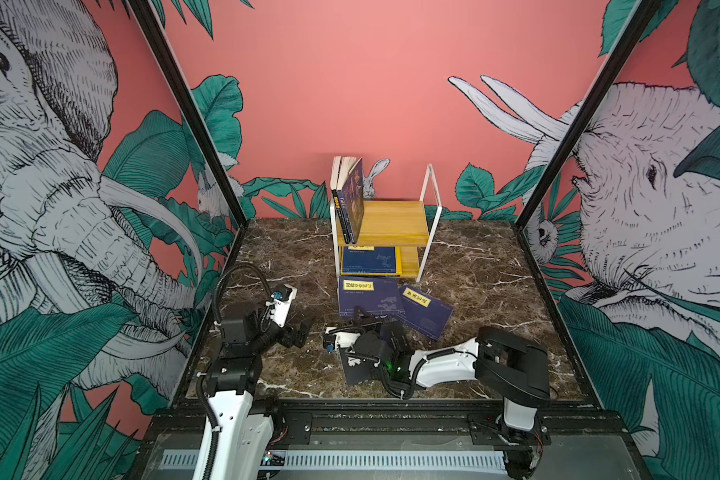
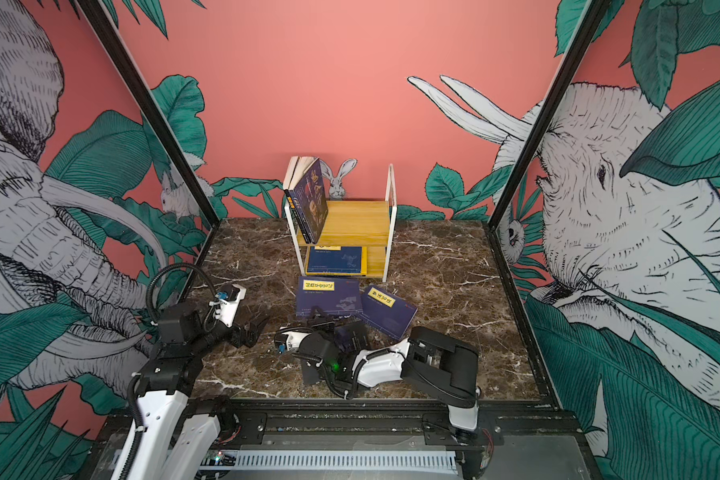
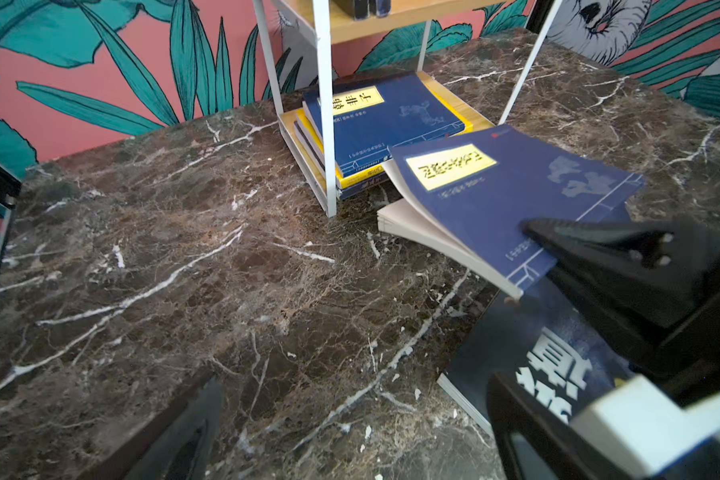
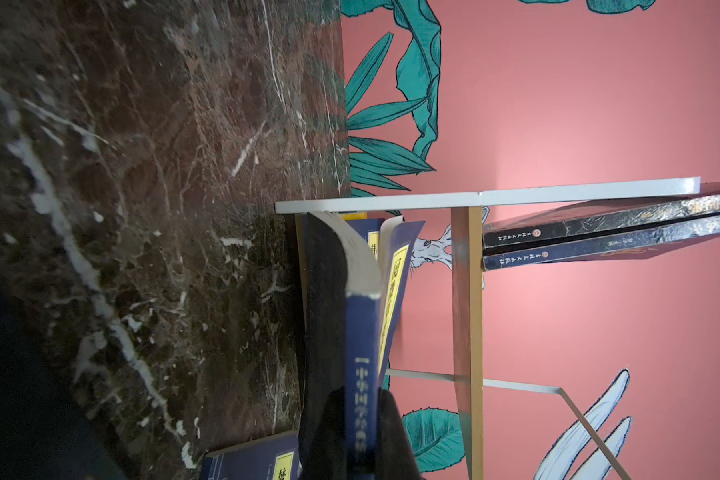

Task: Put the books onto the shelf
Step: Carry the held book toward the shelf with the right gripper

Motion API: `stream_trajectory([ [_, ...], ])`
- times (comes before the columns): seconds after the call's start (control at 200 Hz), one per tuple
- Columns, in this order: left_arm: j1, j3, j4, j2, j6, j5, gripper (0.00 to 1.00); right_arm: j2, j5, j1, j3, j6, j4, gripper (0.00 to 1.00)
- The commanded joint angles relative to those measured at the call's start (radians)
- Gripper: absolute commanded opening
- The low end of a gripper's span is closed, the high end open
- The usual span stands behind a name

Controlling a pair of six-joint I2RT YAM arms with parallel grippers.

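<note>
I see the right gripper (image 1: 368, 316) low over the middle of the tabletop (image 1: 474, 291), reached across in front of the shelf (image 1: 395, 220). It is pinched on the near edge of a navy book (image 1: 360, 295) with a yellow label. In the right wrist view its fingers (image 4: 321, 432) sit either side of the spine. From the left wrist view that book (image 3: 508, 187) is tipped up at the gripped edge, with the pages sagging below the cover and its far end just in front of the shelf's lower board. The left gripper (image 1: 302, 332) hangs over bare tabletop on the left with its jaws spread wide, holding nothing. A second navy book (image 1: 425, 311) lies flat and askew just right of the held one, their edges overlapping or touching; I cannot tell which. A dark book (image 3: 549, 353) with big white characters lies under the right arm, nearer to me. On the shelf's top board two books (image 1: 350, 199) stand leaning against the left frame. On the lower board a flat stack (image 1: 368, 259) has a navy cover on top and a yellow edge showing beneath it.
</note>
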Motion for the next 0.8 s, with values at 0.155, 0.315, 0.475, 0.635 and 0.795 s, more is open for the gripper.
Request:
stream_trajectory([
  [0.155, 0.003, -0.027, 0.119, -0.03, -0.039, 0.068, 1.0, -0.017, 0.005, -0.059, 0.053, -0.144, 0.066, 0.0],
  [0.315, 0.001, -0.022, 0.122, -0.02, -0.055, 0.069, 1.0, 0.018, -0.019, -0.122, 0.076, -0.164, 0.048, 0.0],
  [0.475, 0.004, -0.028, 0.131, -0.019, -0.047, 0.069, 1.0, 0.067, -0.059, -0.181, 0.128, -0.167, 0.048, 0.0],
  [0.635, 0.007, -0.036, 0.137, -0.025, -0.038, 0.105, 0.99, 0.111, -0.109, -0.227, 0.17, -0.178, 0.067, 0.0],
  [0.795, 0.014, -0.035, 0.136, -0.014, -0.045, 0.108, 1.0, 0.153, -0.136, -0.268, 0.231, -0.18, 0.067, 0.0],
])
